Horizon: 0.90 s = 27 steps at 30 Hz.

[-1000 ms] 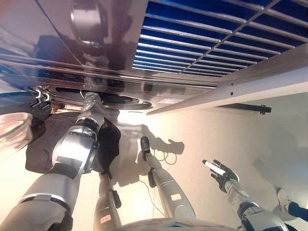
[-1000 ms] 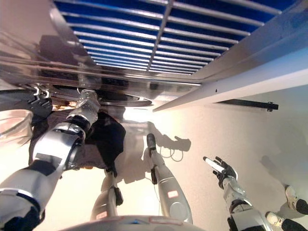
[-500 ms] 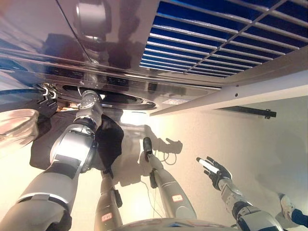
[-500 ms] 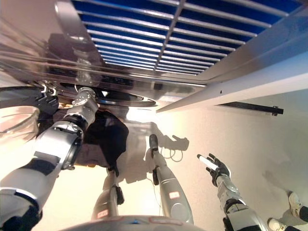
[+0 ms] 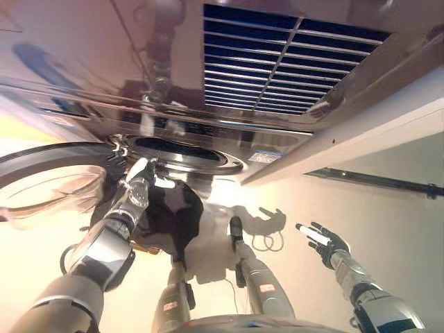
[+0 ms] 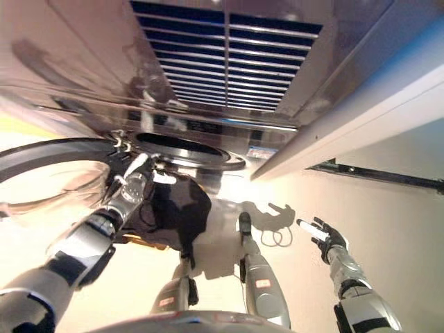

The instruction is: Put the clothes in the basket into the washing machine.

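The washing machine [image 5: 229,118] fills the top of both eye views, its round drum opening [image 5: 186,150] facing me and its glass door [image 5: 48,182] swung open to the left. My left hand [image 5: 139,183] is just below the opening's left rim, its white tips showing. A black garment [image 5: 177,214] lies bunched below this hand, right under the drum's lip. A strip of orange, perhaps the basket [image 6: 141,240], peeks out beneath the cloth. My right hand [image 5: 325,240] floats low on the right, fingers spread, holding nothing.
A white ledge [image 5: 361,132] runs diagonally from the machine's right side to the right edge. Under it lies pale floor [image 5: 388,208] with a dark bar [image 5: 374,180] along the wall.
The camera has shifted, bringing the drum opening and door further into view. My left hand has drawn back out of the opening to its rim, with the black garment still bunched below. The right hand stays spread.
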Tool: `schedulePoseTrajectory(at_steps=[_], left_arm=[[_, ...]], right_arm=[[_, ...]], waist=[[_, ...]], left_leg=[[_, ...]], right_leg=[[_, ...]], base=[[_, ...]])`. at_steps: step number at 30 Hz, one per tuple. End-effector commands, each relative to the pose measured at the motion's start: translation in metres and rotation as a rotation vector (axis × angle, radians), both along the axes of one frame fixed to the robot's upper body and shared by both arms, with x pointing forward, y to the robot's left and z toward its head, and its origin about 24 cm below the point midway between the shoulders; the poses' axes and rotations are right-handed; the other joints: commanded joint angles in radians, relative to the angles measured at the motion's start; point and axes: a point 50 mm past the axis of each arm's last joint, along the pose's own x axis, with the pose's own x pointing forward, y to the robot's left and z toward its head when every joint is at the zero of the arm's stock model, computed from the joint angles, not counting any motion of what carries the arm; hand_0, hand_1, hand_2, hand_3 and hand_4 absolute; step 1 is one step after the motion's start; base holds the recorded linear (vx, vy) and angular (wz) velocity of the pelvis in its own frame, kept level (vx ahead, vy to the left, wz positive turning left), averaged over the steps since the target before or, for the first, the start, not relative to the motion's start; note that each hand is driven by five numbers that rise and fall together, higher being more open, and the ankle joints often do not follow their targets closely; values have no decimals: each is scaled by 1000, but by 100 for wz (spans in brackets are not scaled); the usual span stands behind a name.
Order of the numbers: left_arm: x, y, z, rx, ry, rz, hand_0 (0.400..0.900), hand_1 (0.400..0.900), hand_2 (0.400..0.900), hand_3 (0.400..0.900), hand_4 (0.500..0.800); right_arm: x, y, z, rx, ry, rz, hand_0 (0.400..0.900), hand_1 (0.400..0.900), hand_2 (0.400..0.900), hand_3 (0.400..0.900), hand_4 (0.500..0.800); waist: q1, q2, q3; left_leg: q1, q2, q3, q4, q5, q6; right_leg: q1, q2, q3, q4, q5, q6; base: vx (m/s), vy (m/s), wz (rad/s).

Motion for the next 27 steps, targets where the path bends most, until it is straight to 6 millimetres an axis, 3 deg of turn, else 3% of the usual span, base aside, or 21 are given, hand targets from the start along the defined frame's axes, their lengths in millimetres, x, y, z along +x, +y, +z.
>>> schedulePoseTrajectory(at_steps=[1, 2, 3, 8, 9, 10, 12, 13, 14, 15, 21, 24, 27], left_arm=[[-17, 13, -13, -32, 28, 16, 900, 900, 900, 900, 800], [-39, 8, -36, -99, 97, 28, 900, 900, 900, 900, 800], [-39, 8, -36, -99, 98, 28, 900, 900, 900, 900, 800], [-99, -1, -86, -233, 304, 97, 900, 900, 900, 900, 800], [-119, -3, -98, -281, 356, 139, 900, 900, 900, 900, 800], [-120, -3, -98, -281, 356, 139, 900, 900, 900, 900, 800], [-148, -9, -115, -346, 434, 201, 900, 900, 900, 900, 800], [-148, -9, -115, -346, 434, 201, 900, 900, 900, 900, 800], [-169, -12, -124, -376, 495, 236, 900, 900, 900, 900, 800], [-169, -12, -124, -376, 496, 236, 900, 900, 900, 900, 800], [-222, -21, -144, -437, 672, 298, 900, 900, 900, 900, 800], [-236, -21, -147, -480, 702, 362, 900, 900, 900, 900, 800], [-239, -20, -147, -479, 702, 373, 900, 900, 900, 900, 800]], right_arm=[[-27, -21, -4, -37, 77, -40, 900, 900, 900, 900, 800], [-34, -18, -9, -19, 99, -39, 900, 900, 900, 900, 800], [-34, -18, -9, -19, 99, -39, 900, 900, 900, 900, 800], [-53, -11, -21, 11, 166, -7, 900, 900, 900, 900, 800], [-61, -6, -26, 22, 190, 10, 900, 900, 900, 900, 800], [-61, -6, -26, 22, 191, 10, 900, 900, 900, 900, 800], [-75, 6, -36, 45, 243, 50, 900, 900, 900, 900, 800], [-75, 6, -36, 45, 244, 50, 900, 900, 900, 900, 800], [-84, 19, -44, 61, 293, 108, 900, 900, 900, 900, 800], [-84, 19, -44, 61, 294, 108, 900, 900, 900, 900, 800], [-134, 41, -63, 47, 539, 324, 900, 900, 900, 900, 800], [-148, 48, -67, 61, 594, 368, 900, 900, 900, 900, 800], [-149, 52, -69, 66, 598, 391, 900, 900, 900, 900, 800]], waist=[[7, -36, -37], [22, -31, -50], [22, -31, -50], [46, -22, -95], [55, -20, -116], [55, -20, -116], [69, -20, -143], [69, -20, -143], [78, -23, -160], [78, -23, -160], [96, -26, -197], [106, -31, -212], [108, -33, -214]], left_leg=[[29, -73, -26, 16, -34, 12], [53, -76, -29, 13, -34, 13], [55, -76, -29, 13, -34, 13], [113, -82, -31, 6, -38, 17], [133, -82, -30, 4, -41, 18], [135, -82, -30, 3, -41, 18], [163, -83, -30, 3, -47, 21], [164, -83, -30, 3, -47, 21], [185, -83, -32, 0, -51, 24], [186, -83, -32, 0, -52, 24], [237, -90, -44, -2, -67, 33], [267, -97, -51, -2, -80, 43], [278, -99, -54, -2, -85, 45]], right_leg=[[78, 15, 0, 42, -22, 48], [107, 11, -11, 37, -28, 48], [109, 12, -11, 36, -28, 48], [180, 10, -20, 18, -40, 46], [204, 10, -22, 9, -42, 47], [206, 11, -22, 8, -42, 47], [240, 10, -26, 0, -48, 48], [241, 10, -26, 0, -48, 48], [264, 8, -31, -1, -51, 48], [265, 8, -31, -2, -51, 48], [325, 2, -46, 5, -69, 49], [358, -5, -53, 13, -80, 50], [370, -10, -55, 16, -84, 52]], base=[[5, 5, 27], [1, 8, 18], [-5, 2, 16], [1, 3, 9], [13, 5, 7], [0, 9, 8], [7, 10, 12], [32, 4, 13], [24, -3, 5], [30, -2, 8], [28, 16, 10], [56, 20, 10], [20, 29, 6]])
